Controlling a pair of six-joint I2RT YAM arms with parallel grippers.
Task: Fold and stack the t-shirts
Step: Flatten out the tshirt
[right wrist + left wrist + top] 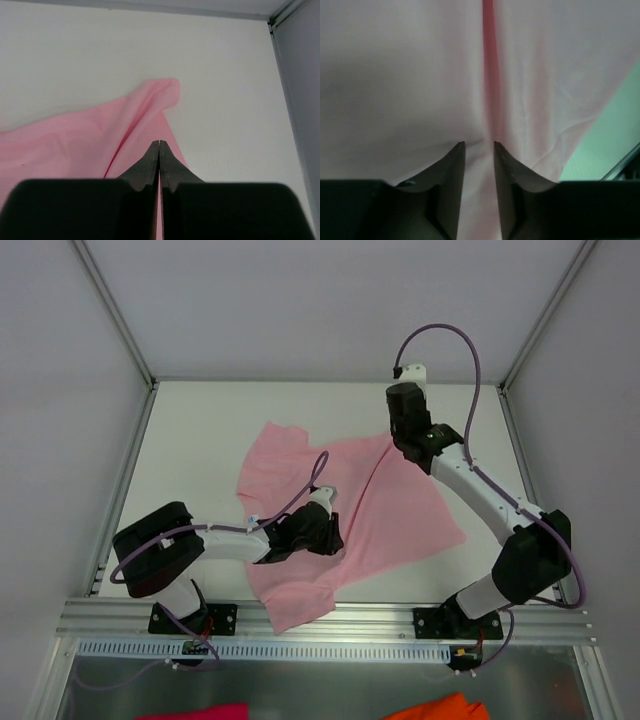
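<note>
Shirt: the pink t-shirt [400,510] lies open but rumpled mid-worktop [210,430], skewed. One sleeve points to the far left, and the other hangs over the near rail.
Crease: a long ridge [372,480] runs down the cloth from the far right corner toward the left arm.
Left claw [476,150]: low on the near middle of the shirt and only narrowly parted. Its tips press on the cloth where the ridge ends, and it shows no firm hold.
Right claw [159,146]: fully closed, high above the shirt's far right edge, with the corner flap beyond its tips. A sliver of pink shows in the slit (it may be pinching the thin cloth, I cannot tell).
Step in hand: by my reading, flattening and squaring the shirt before any fold.
Doing it well: pull the two grip points gently apart along the ridge so it smooths out instead of doubling over. Keep both claws low, so that the soft cloth slides and does not tent.
Grip advice: take a small bite at the very edge. A deep bite would gather a second layer.
Risk: the near sleeve already lies over the rail and could drag off the worktop if the pull goes that way.
Not part of it: the magenta cloth [200,710] and orange cloth [440,706] below the rail.
</note>
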